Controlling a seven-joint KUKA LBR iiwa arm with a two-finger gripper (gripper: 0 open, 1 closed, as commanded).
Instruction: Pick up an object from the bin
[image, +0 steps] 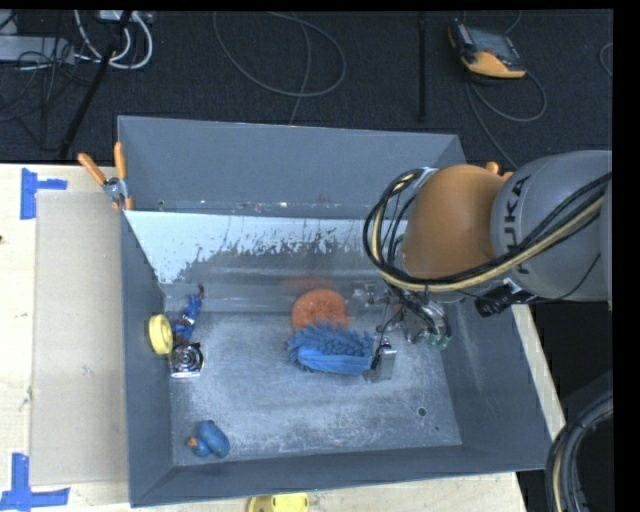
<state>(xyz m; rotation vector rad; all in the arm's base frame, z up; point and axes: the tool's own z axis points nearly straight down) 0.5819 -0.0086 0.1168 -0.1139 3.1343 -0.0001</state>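
The end effector (383, 352) is down low in the grey bin (300, 180), right at the right end of a blue brush (328, 352) with lots of little bristles. It looks like it touches that end of the brush, or is just beside it. It is dark and small there, so I cannot tell if the end effector is open or closed, and I cannot tell if it has hold of the brush. The blue brush lies flat on the bin floor, about in the middle. Just behind the brush, toward the back wall, sits a round orange thing (318, 308) that touches the brush or is very close to it. Above the end effector, to the right of the brush, is the big arm with its orange cover (445, 220) and black and yellow cables (382, 235) looped around it. Far to the left of the brush, by the left wall, three small things sit close together: a yellow round thing (159, 334), a little blue piece (188, 318) and a shiny silver thing (186, 359). Down to the left of the brush, near the front corner, a small blue toy (209, 439) lies all alone.
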